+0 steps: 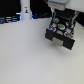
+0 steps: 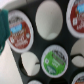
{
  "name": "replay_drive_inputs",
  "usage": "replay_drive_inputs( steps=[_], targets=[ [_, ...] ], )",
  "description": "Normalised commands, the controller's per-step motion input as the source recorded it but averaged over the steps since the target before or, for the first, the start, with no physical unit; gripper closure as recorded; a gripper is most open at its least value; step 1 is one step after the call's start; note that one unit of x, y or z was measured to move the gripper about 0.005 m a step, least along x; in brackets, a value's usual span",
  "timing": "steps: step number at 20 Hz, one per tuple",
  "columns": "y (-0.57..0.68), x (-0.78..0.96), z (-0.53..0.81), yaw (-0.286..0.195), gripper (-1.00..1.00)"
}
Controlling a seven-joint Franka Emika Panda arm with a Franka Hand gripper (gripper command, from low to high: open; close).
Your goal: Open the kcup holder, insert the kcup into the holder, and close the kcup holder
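A kcup (image 2: 54,59), white-walled with a green printed lid, sits in one round compartment of the kcup holder (image 1: 61,34), the black drawer unit standing near the far right corner of the pale table (image 1: 30,57) as the exterior view shows it. Seen close from the wrist view, the green-lidded pod lies among other pockets of the black tray (image 2: 38,48): a red-and-white-lidded pod (image 2: 20,32) fills the pocket diagonally beside it, another red-lidded pod (image 2: 77,17) shows at the picture's edge, and several neighbouring pockets (image 2: 49,19) stand open, showing the white surface under them. In the exterior view the holder's drawer appears pulled out toward the table's middle, its lighter front panel (image 1: 63,43) tilted forward, with small coloured lids dimly visible inside; the picture is too blurred to count them. The robot arm's pale gripper (image 1: 59,6) hangs directly above the holder, at the top edge of that view. The claw is open: its two teal fingers show wide apart above the holder in the exterior view, and a teal-coloured part (image 2: 3,29) intrudes at the wrist view's margin. The robot arm's own white base column, with blue lights at its foot, stands at the table's far edge, well apart from the holder, before a dark background.
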Motion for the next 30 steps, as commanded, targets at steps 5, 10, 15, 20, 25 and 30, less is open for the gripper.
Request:
replay_drive_inputs(
  steps=[5, 10, 15, 20, 25, 30],
  targets=[
    [-0.23, 0.77, 0.05, 0.011, -1.0],
    [-0.08, 0.68, -0.09, 0.035, -1.0],
    [0.07, 0.33, -0.19, 0.125, -1.0],
    [0.13, 0.04, -0.24, 0.219, -1.0],
    [0.19, -0.05, -0.25, 0.248, -1.0],
    [0.24, -0.25, -0.2, 0.188, -1.0]
  ],
)
